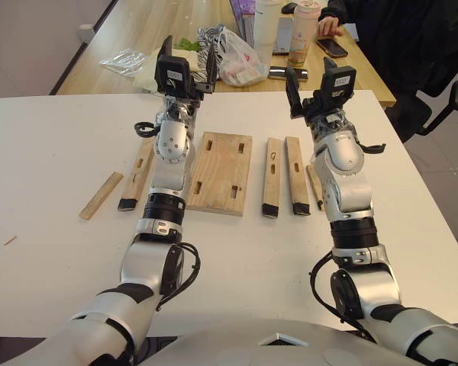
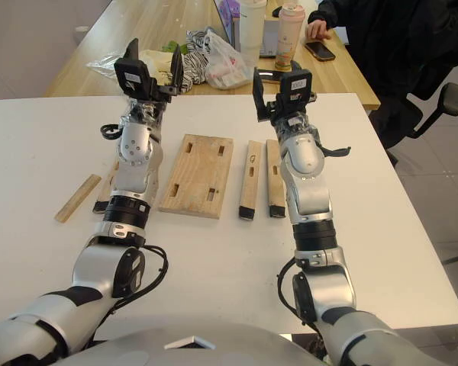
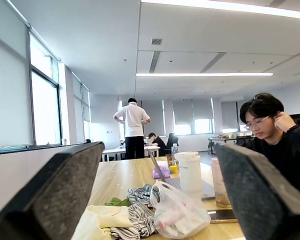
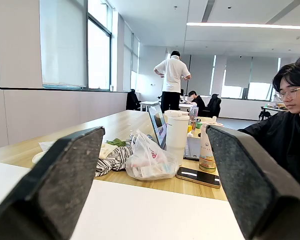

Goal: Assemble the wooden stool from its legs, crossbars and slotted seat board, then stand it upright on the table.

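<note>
While left jaws & right jaws gape empty over the worktop [image 1: 53,145], assy not begun; next: grab a leg [image 1: 272,177] for seat board [image 1: 220,171].

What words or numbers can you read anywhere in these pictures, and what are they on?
On the left gripper, a white sticker: print too small to read.
On the right gripper, another white sticker: too blurred to read.
On the bottle, a label: too small to read.
On the seat board: no writing.
On the leg beside it: a small drawn loop, not a word.
</note>
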